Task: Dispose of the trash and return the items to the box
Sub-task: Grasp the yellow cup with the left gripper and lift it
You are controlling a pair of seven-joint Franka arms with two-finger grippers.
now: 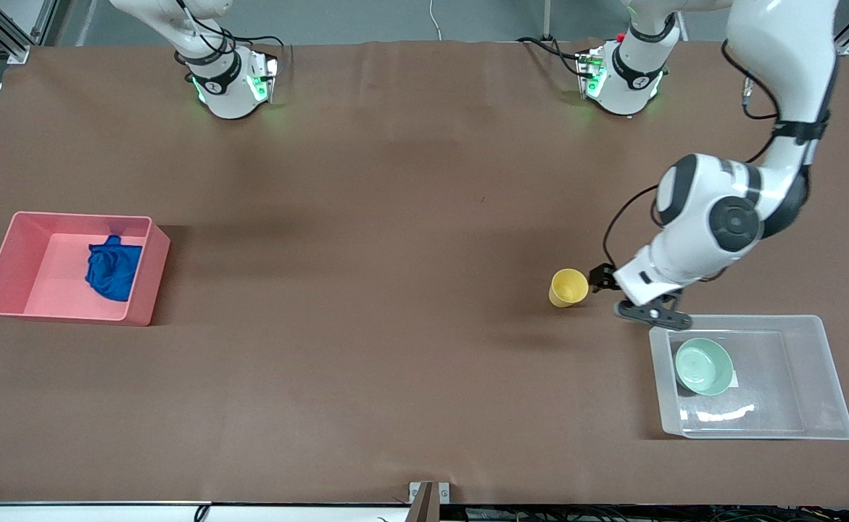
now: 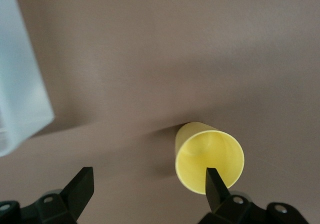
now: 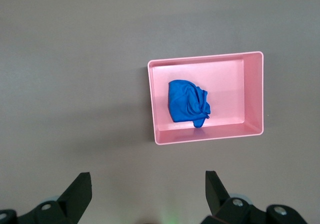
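Since the yellow cup [image 1: 568,288] looks thin-walled, smooth plastic, it is judged light, fairly stiff and a little slippery, likely to tip or slide if nudged. It stands at the right of centre in the front view, on the brown table cover [image 1: 395,290], just beside the clear plastic box [image 1: 823,377]. A hold across the rim, one finger inside and one outside, is suggested. In the left wrist view the left gripper [image 2: 150,181] is seen spread wide, one fingertip [image 2: 214,180] overlapping the cup's open mouth, nothing pinched.

The mint-green bowl [image 1: 703,366], shallow, round and glossy, lies in the frosted box at lower right. The blue cloth wad [image 1: 114,267], soft and creased, lies in the pink bin [image 1: 3,261] at the left.

The right gripper [image 3: 147,184], spread and empty, is held high over the pink bin, waiting.
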